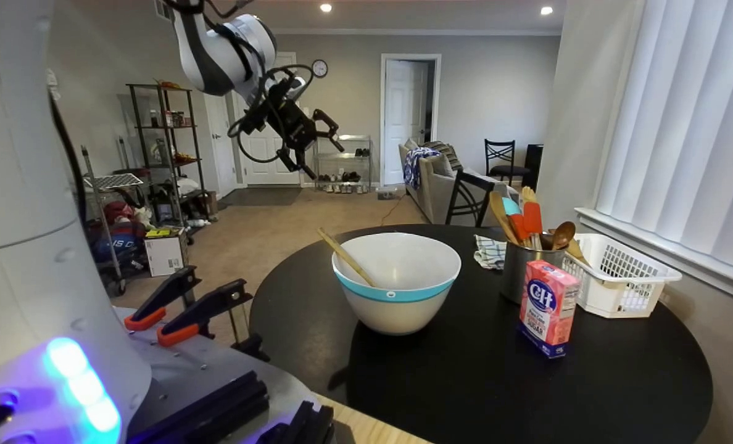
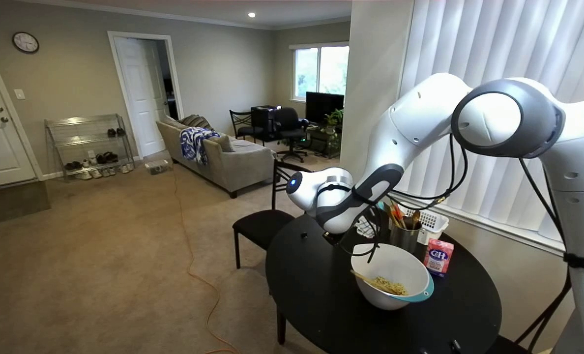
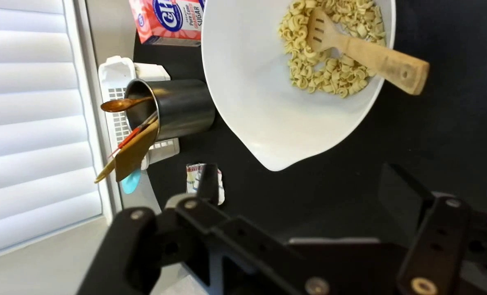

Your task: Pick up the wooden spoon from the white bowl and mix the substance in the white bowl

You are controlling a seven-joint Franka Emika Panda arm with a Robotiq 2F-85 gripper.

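Note:
On the round black table stands the white bowl (image 1: 397,311) with its teal rim band, seen in both exterior views. Curly dry pasta (image 3: 329,76), the substance, covers part of its bottom. The wooden spoon (image 3: 385,61) leans inside, its slotted head in the pasta and its handle sticking out over the rim. In an exterior view that handle (image 1: 345,256) points up and away from the sugar box. My gripper (image 1: 327,162) hangs well above the table, apart from bowl and spoon. In the wrist view the gripper's jaws (image 3: 305,184) stand wide open with nothing between them.
A pink sugar box (image 1: 548,308) stands beside the bowl. Past it are a metal pot (image 1: 514,271) full of upright utensils, a white slatted basket (image 1: 625,265) and a folded cloth (image 1: 490,251). A chair (image 2: 265,226) is at the table's edge.

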